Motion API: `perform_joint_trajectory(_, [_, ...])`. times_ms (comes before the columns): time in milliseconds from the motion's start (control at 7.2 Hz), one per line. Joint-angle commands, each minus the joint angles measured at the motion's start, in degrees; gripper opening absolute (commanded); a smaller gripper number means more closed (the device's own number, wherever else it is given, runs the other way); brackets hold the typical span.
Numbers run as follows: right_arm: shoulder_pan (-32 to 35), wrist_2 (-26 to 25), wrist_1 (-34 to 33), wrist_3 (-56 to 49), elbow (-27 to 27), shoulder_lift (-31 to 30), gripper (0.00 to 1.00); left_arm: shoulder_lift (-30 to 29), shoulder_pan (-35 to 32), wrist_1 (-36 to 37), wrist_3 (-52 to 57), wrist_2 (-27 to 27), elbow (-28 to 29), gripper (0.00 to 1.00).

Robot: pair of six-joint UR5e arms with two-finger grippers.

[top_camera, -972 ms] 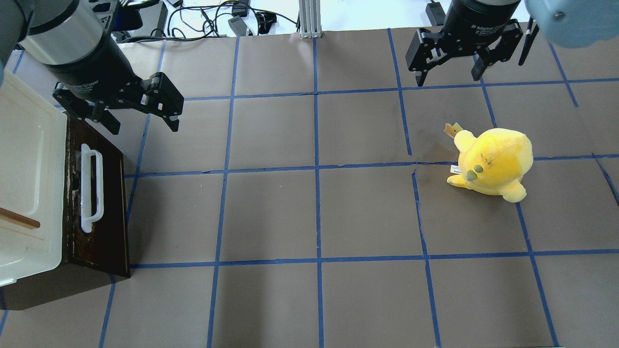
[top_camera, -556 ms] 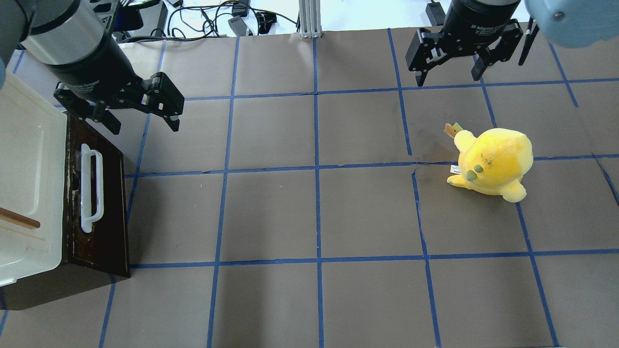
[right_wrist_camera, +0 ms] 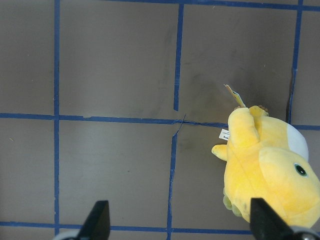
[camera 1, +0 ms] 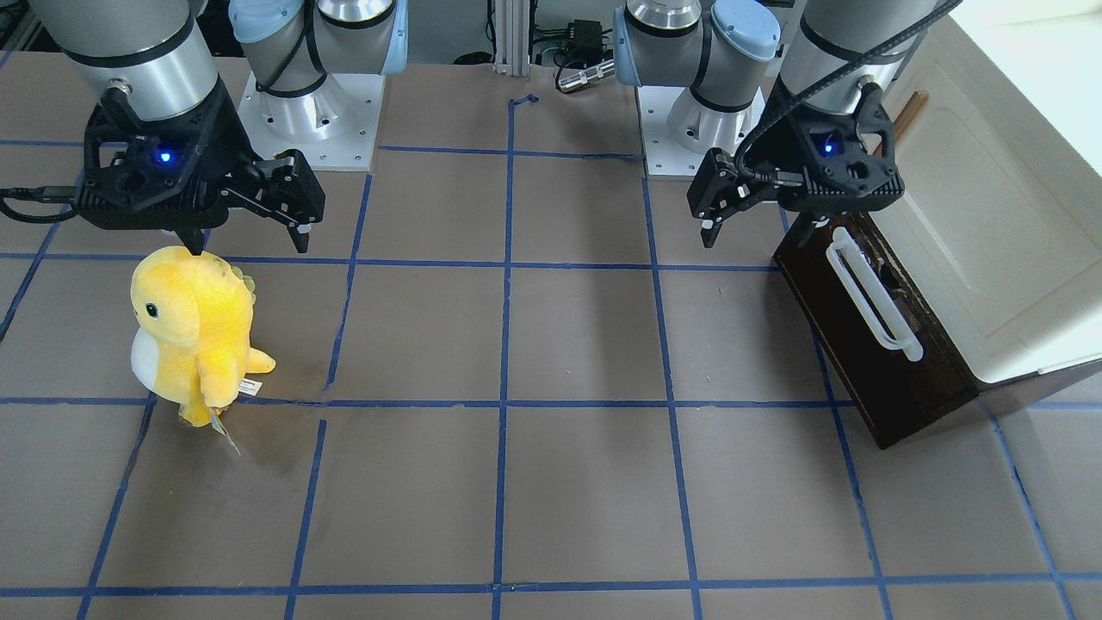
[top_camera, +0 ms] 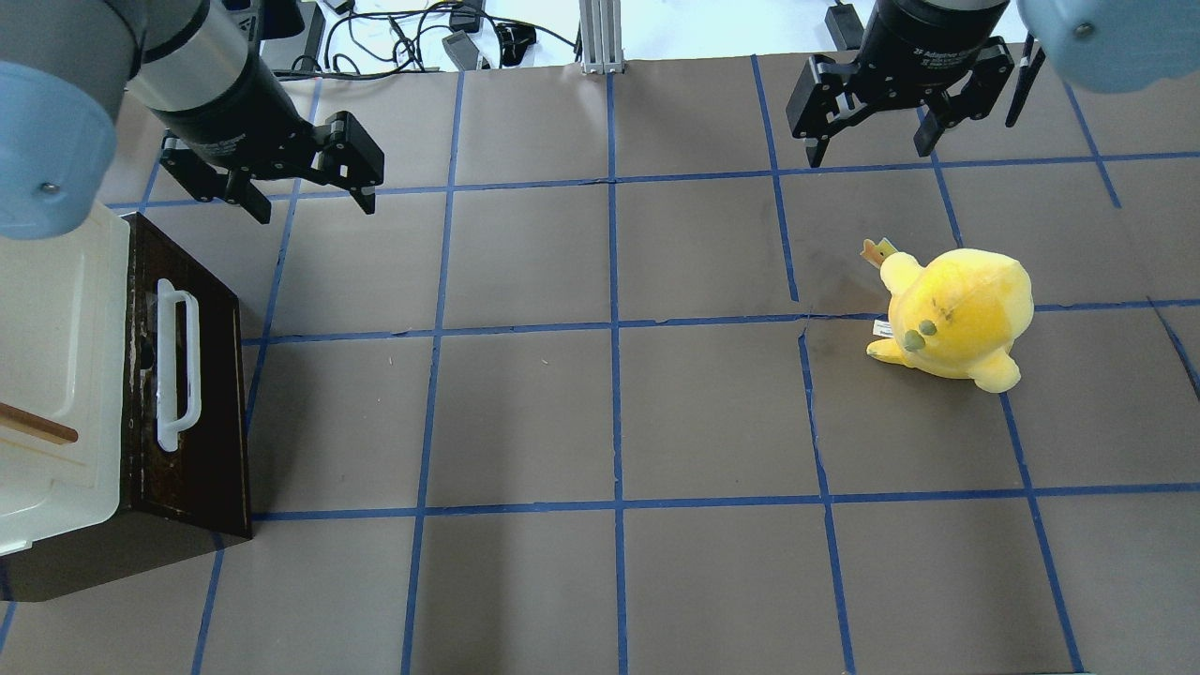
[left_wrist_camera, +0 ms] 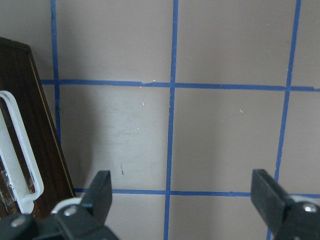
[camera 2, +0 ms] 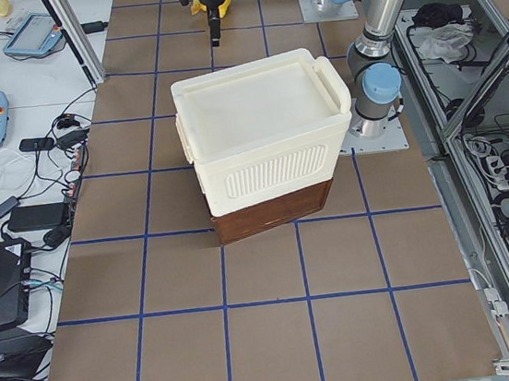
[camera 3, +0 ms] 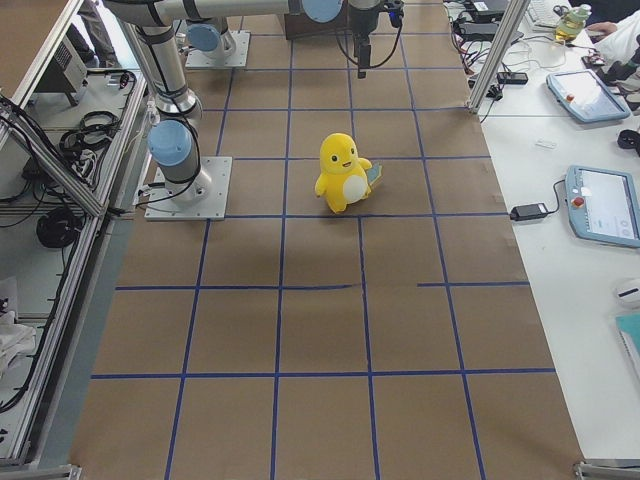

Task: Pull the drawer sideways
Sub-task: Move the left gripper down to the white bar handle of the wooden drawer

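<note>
Drawer [top_camera: 211, 422]: dark wood, stiff, judged heavy under white cabinet [top_camera: 56, 309] | hold: white bar handle [top_camera: 167, 375], midway | left hand [top_camera: 312, 208]: spread wide, empty

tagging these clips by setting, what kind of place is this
Probably a robotics lab work cell: a left arm and right arm bolted to a table with a blue tape grid, and teach pendants on the side bench.

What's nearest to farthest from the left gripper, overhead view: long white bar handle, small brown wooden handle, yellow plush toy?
From the left gripper:
1. Long white bar handle, on the drawer front.
2. Small brown wooden handle, left edge.
3. Yellow plush toy, far right.
</note>
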Motion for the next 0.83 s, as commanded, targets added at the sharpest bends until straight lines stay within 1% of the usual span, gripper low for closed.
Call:
perform_joint_trajectory(0, [0.0,0.02,0.0,0.0,0.0,0.0,1.0,-2.63,-2.14,2.49,-10.99,1.18,-0.14,1.0])
perform_joint_trajectory(139, [0.0,0.02,0.0,0.0,0.0,0.0,1.0,-3.42,-2.41,2.06,-12.19,4.75,-0.23,1.0])
perform_joint_trajectory(278, [0.0,0.02,0.0,0.0,0.0,0.0,1.0,-4.3,-3.37,1.71,-13.24,5.92,-0.4,1.0])
perform_joint_trajectory(417, [0.0,0.02,0.0,0.0,0.0,0.0,1.0,-5.35,-5.2,-0.9,-18.39,9.67,-0.4,1.0])
perform_joint_trajectory(556, [0.0,0.02,0.0,0.0,0.0,0.0,1.0,-7.02,-7.57,-4.5,-19.39,17.8,-0.4,1.0])
perform_joint_trajectory(694, [0.0,0.02,0.0,0.0,0.0,0.0,1.0,-9.38,-8.2,-5.31,-19.14,24.06,-0.66,1.0])
